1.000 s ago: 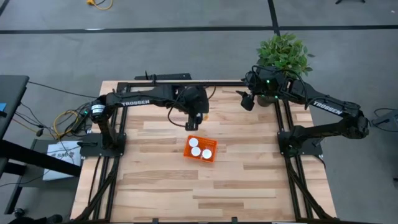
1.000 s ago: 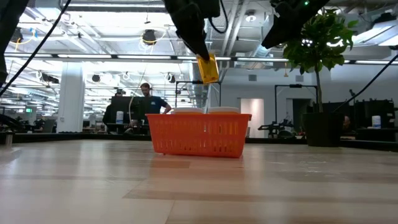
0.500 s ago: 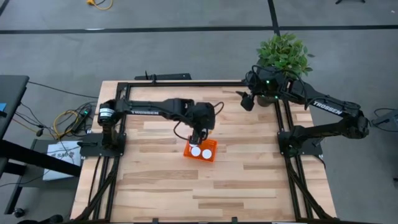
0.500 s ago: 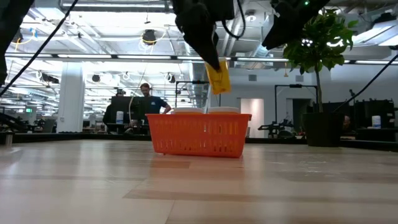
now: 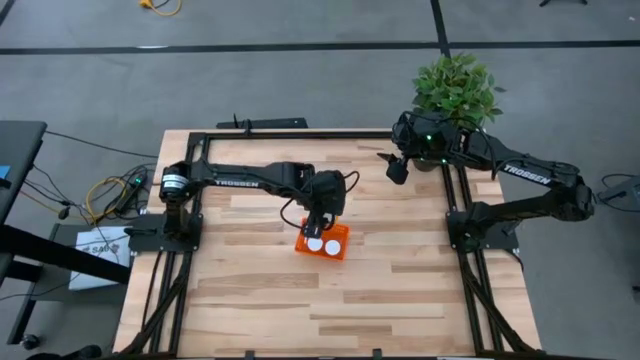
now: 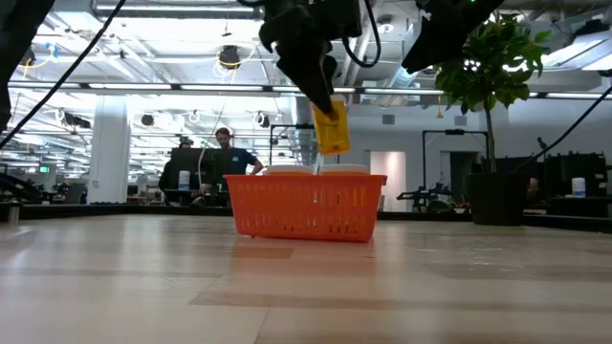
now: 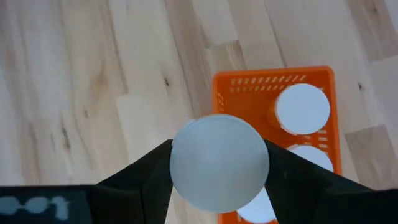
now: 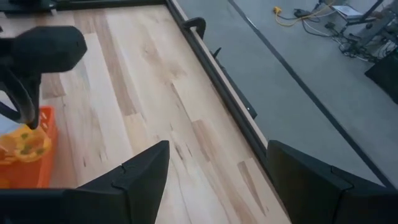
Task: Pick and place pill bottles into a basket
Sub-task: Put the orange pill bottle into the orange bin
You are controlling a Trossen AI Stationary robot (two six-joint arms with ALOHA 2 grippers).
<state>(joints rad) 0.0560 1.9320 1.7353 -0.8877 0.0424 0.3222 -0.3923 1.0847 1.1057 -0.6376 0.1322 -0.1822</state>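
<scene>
The orange basket (image 5: 338, 243) stands mid-table and also shows in the low view (image 6: 308, 205) and the left wrist view (image 7: 249, 84). Pill bottles stand in it, white caps up (image 5: 331, 246) (image 7: 303, 109). My left gripper (image 5: 319, 218) is over the basket's far part, shut on another pill bottle (image 6: 332, 129), whose white cap (image 7: 219, 163) faces the wrist camera. My right gripper (image 5: 395, 166) hangs open and empty (image 8: 217, 149) over the table's far right part, away from the basket. My left gripper pinches the pill bottle between its two fingers (image 7: 149, 180), one on each side at the cap end (image 7: 180, 163). The fingers come from above, slanting down. The bottle's orange body (image 6: 333, 134) hangs tilted below them, clear above the basket's rim.
A potted plant (image 5: 457, 88) stands at the table's far right corner, behind my right arm. A dark frame rail (image 5: 300, 133) runs along the far edge. A person (image 6: 222, 153) sits in the room beyond the table. Bare wood lies on the near half (image 5: 320, 310).
My left gripper has carried the pill bottle toward the table's near edge, from beyond the basket to over it, and has come down a little. It stays shut on the bottle, which hangs tilted. One cap in the basket is now hidden under the gripper.
</scene>
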